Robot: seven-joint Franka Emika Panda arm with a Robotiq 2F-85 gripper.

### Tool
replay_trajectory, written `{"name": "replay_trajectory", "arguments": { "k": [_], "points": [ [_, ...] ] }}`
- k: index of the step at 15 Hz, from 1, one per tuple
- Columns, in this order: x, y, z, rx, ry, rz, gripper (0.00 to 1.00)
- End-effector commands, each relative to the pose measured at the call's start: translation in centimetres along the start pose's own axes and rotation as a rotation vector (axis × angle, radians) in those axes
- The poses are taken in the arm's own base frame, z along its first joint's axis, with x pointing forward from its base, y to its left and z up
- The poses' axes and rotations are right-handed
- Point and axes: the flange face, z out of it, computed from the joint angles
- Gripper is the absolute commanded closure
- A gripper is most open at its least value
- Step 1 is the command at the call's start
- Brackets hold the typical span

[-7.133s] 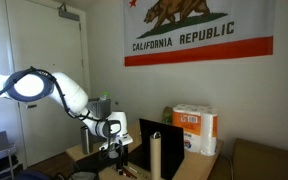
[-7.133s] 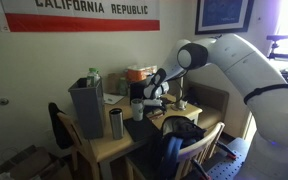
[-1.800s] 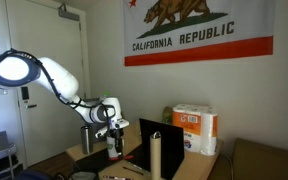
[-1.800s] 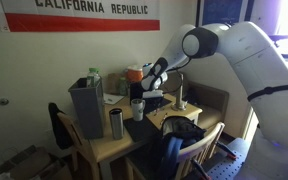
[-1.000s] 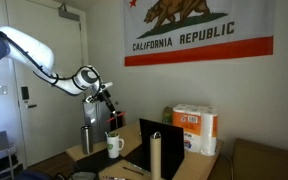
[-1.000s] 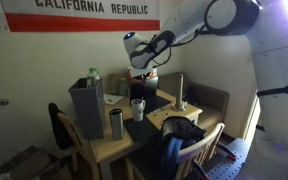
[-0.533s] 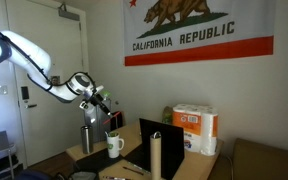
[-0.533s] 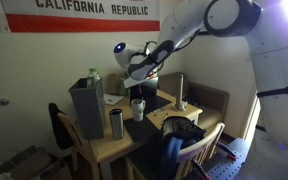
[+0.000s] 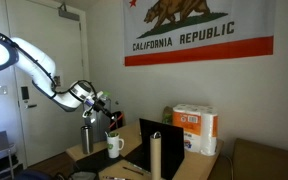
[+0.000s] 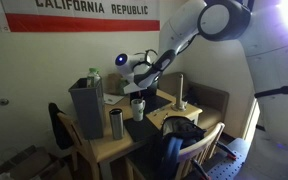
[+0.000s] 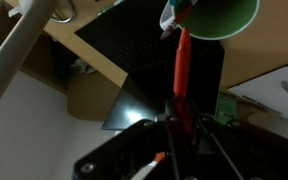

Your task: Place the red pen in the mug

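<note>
While the claw (image 11: 180,128) pinches it, the slim red pen (image 11: 181,70) juts out straight; the white mug (image 9: 114,146) sits on the wooden worktop (image 9: 196,167) below a California flag (image 9: 197,30).

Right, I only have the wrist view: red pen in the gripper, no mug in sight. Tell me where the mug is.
Observer: In an exterior view the mug stands upright on the table, lower than the gripper.
Operator: Give me what's next to it.
Observer: A metal bottle stands close beside it, on the side toward the door.
Operator: Now the pen against the mug.
Observer: The red pen is held up in the air, above the rim, not inside the mug.
</note>
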Motion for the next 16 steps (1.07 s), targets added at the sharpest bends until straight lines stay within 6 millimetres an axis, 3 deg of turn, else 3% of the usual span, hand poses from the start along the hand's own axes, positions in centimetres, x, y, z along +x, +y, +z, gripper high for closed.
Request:
{"name": "replay_trajectory", "arguments": {
  "k": [1,9,16],
  "points": [
    [-0.9,-0.7,1.5,0.023,0.069,0.044,0.94],
    [-4.2,-2.5,4.4,0.052,0.209,0.069,0.94],
    [-5.5,-2.2,5.4,0.072,0.238,0.059,0.94]
  ]
}}
